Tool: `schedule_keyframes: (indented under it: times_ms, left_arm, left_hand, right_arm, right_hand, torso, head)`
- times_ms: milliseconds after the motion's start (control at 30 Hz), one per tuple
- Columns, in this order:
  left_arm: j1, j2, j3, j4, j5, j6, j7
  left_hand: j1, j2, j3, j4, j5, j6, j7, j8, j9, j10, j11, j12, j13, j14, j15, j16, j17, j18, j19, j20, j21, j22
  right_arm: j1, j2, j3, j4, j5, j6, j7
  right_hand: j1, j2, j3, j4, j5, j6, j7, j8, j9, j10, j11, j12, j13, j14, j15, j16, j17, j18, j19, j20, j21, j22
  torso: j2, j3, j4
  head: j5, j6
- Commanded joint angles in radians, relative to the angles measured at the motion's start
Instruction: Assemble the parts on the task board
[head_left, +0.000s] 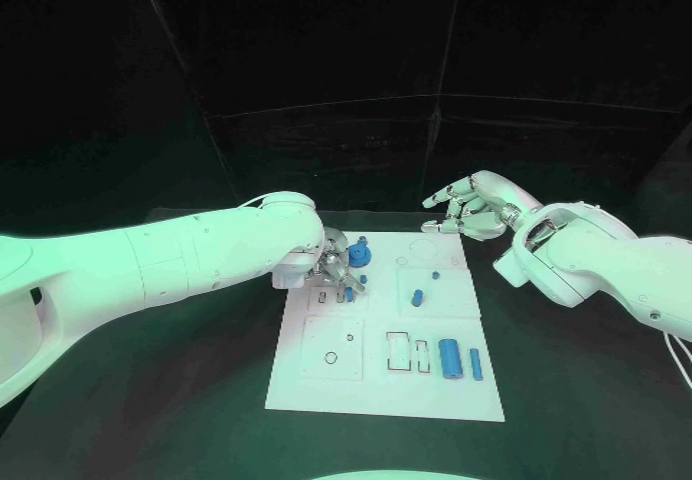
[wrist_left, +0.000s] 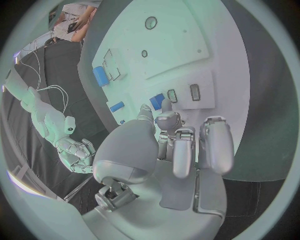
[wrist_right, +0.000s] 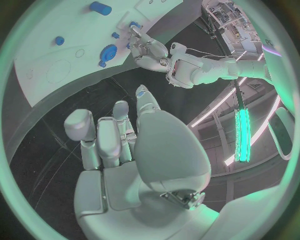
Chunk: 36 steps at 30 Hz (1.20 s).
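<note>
Task board (head_left: 378, 392) lies in the middle of the black table (head_left: 173, 400), and you can see the assembly is only partly done. Near its far edge a round blue part (head_left: 358, 256) sits by the left hand (head_left: 335, 270), and a small blue part (head_left: 417, 296) lies loose toward the middle. Near the right edge, close to the near corner, a blue cylinder (head_left: 450, 358) and a thin blue bar (head_left: 476, 364) wait beside empty slots.

Your left hand is over the far part of the board with its fingers (wrist_left: 210, 142) bent toward a blue piece (wrist_left: 157, 101); I cannot tell if it holds it. Your right hand (head_left: 473, 208) hangs beyond the far right corner, fingers curled loosely, holding nothing.

I judge that most parts are not yet seated.
</note>
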Motion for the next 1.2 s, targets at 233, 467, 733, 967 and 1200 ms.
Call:
schedule_keyframes:
  times_ms: [233,467,733,967,1200]
  left_arm:
    - [0.001,0.002,-0.001,-0.003,-0.006,0.025,-0.006]
    - [0.000,0.003,-0.001,-0.006,-0.006,0.020,-0.006]
    - [0.000,0.003,-0.002,-0.003,-0.001,0.012,-0.004]
    - [0.000,-0.003,-0.001,0.002,0.077,-0.018,0.008]
    - [0.000,-0.027,-0.002,0.017,0.140,-0.072,0.016]
  left_hand:
    - [0.013,-0.003,0.002,-0.008,-0.003,-0.009,0.001,0.008,0.003,0.001,-0.007,0.004,0.001,0.104,-0.005,0.006,0.263,-0.008,0.016,0.003,0.005,0.001]
    - [0.044,0.011,0.024,-0.025,-0.003,-0.011,0.000,0.013,0.011,0.003,-0.009,0.005,0.000,0.104,-0.006,0.006,0.263,-0.008,0.014,0.002,0.004,0.001]
    - [0.174,0.044,0.123,-0.111,-0.002,-0.028,-0.011,0.009,0.019,-0.001,-0.019,-0.002,-0.007,0.104,-0.015,0.006,0.263,-0.007,0.011,-0.005,0.002,0.000]
    - [0.236,0.032,0.293,-0.176,0.001,-0.043,0.000,-0.002,0.022,-0.006,-0.017,-0.020,-0.021,0.104,-0.010,0.006,0.263,0.001,-0.004,-0.006,-0.027,-0.034]
    - [0.138,-0.070,0.560,-0.182,0.002,-0.041,-0.004,0.014,0.047,0.000,-0.014,-0.026,-0.033,0.104,-0.005,0.006,0.263,0.004,-0.006,-0.003,-0.036,-0.036]
  right_arm:
    - [0.002,0.003,0.001,0.000,0.004,-0.009,0.005]
    - [0.002,0.005,0.001,-0.001,0.004,-0.008,0.005]
    - [0.002,0.006,0.001,-0.001,0.004,-0.008,0.005]
    - [0.002,0.007,0.001,-0.003,0.004,-0.007,0.004]
    - [0.002,0.008,0.001,-0.006,0.004,-0.005,0.002]
  right_hand:
    - [0.012,-0.001,0.001,0.003,0.005,0.005,-0.001,0.006,0.001,0.005,-0.005,0.007,0.001,0.001,-0.009,-0.006,-0.001,0.017,-0.001,-0.001,-0.004,-0.002]
    - [0.013,-0.001,0.001,0.003,0.006,0.006,-0.001,0.006,0.001,0.005,-0.005,0.007,0.001,0.001,-0.009,-0.008,-0.003,0.017,-0.001,-0.001,-0.006,-0.003]
    - [0.013,-0.001,0.001,0.003,0.006,0.006,-0.001,0.006,0.001,0.005,-0.005,0.007,0.001,0.001,-0.009,-0.008,-0.003,0.017,-0.001,-0.001,-0.006,-0.003]
    - [0.014,0.000,0.001,0.003,0.007,0.006,-0.001,0.006,0.001,0.005,-0.005,0.007,0.000,0.001,-0.010,-0.009,-0.005,0.017,-0.001,-0.001,-0.006,-0.004]
    - [0.014,0.000,0.001,0.003,0.008,0.006,-0.001,0.007,0.001,0.005,-0.006,0.006,-0.001,0.001,-0.010,-0.010,-0.005,0.017,-0.001,-0.001,-0.007,-0.004]
  torso:
    - [0.000,-0.0006,0.0006]
    - [0.000,0.0001,0.0002]
    - [0.000,-0.0003,0.0006]
    - [-0.001,0.0001,0.0021]
    - [0.000,-0.0001,0.0027]
  head:
    - [-0.001,-0.001]
    - [-0.001,-0.003]
    - [-0.001,-0.005]
    - [-0.002,-0.008]
    - [-0.001,-0.009]
